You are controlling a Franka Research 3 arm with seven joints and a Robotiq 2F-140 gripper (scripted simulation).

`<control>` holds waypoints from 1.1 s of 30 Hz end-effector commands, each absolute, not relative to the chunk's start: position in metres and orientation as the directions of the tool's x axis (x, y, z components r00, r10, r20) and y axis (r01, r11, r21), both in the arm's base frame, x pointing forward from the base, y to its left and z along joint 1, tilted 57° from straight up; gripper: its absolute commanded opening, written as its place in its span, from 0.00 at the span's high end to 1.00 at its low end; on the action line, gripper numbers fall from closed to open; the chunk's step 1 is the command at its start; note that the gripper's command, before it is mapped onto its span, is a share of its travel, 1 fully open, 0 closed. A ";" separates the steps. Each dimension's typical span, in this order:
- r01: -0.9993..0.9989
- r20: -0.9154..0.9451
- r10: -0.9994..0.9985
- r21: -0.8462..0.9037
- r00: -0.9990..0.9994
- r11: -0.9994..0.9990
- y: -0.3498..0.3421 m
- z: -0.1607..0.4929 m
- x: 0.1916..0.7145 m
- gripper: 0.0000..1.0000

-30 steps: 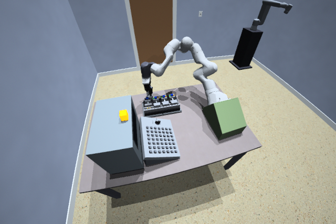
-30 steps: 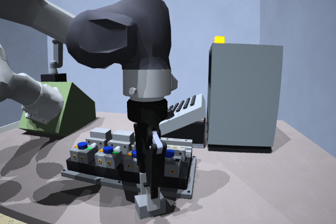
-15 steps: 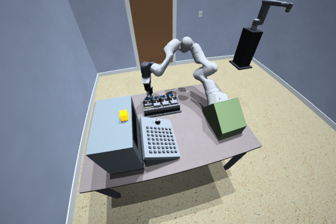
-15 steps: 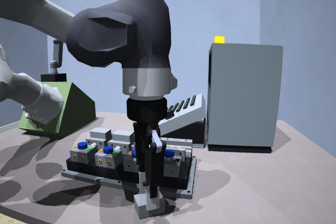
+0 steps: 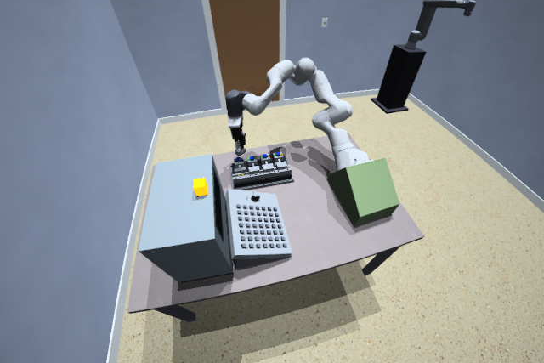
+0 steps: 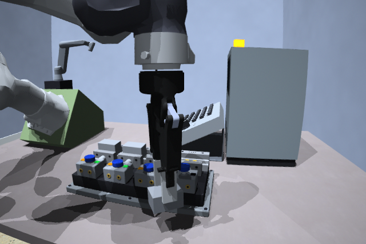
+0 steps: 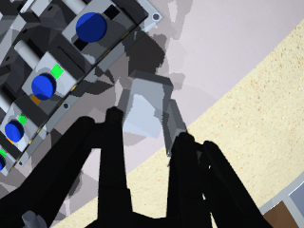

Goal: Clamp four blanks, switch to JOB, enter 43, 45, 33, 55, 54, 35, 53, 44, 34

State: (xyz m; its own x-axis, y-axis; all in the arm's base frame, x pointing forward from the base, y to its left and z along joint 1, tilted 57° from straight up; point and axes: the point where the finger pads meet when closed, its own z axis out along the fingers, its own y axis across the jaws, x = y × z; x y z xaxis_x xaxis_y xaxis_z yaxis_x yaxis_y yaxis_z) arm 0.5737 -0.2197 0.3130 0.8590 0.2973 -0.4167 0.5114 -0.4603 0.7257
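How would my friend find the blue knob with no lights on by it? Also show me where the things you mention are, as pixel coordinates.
Find the big grey cabinet (image 5: 179,213) (image 6: 266,102) with the glowing amber lamp (image 5: 200,186) (image 6: 238,43) on top. Near it, a low metal base (image 5: 263,184) (image 6: 118,196) carries a row of four blue knobs. Yours is the end knob (image 5: 238,159) (image 6: 185,167) (image 7: 91,27) nearest the cabinet, the only one without green glowing beside it.

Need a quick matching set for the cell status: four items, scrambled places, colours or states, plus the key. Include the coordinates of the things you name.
1. Cabinet lamp (image 5: 200,186) (image 6: 238,43)
2. Valve knobs (image 5: 252,158) (image 6: 117,163) (image 7: 44,86)
3. Blank outside the stations (image 5: 240,151) (image 6: 155,200) (image 7: 144,114)
4. Key panel (image 5: 235,235) (image 6: 203,126)

A. Held in the gripper (image 5: 239,148) (image 6: 163,185) (image 7: 148,125)
B. Beside the cabinet (image 5: 179,209) (image 6: 266,102)
C. Lit amber
D. Blue

Pairs: 1-C, 2-D, 3-A, 4-B
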 end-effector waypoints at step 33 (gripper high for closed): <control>0.414 -0.343 0.233 0.767 0.910 -0.490 -0.114 0.341 0.578 1.00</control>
State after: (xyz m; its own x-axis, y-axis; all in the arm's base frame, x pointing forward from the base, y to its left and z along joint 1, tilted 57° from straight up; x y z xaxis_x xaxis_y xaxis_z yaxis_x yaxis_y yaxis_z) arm 0.5704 -0.1334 0.3591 0.8714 0.2664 -0.4119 0.4905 -0.4706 0.7334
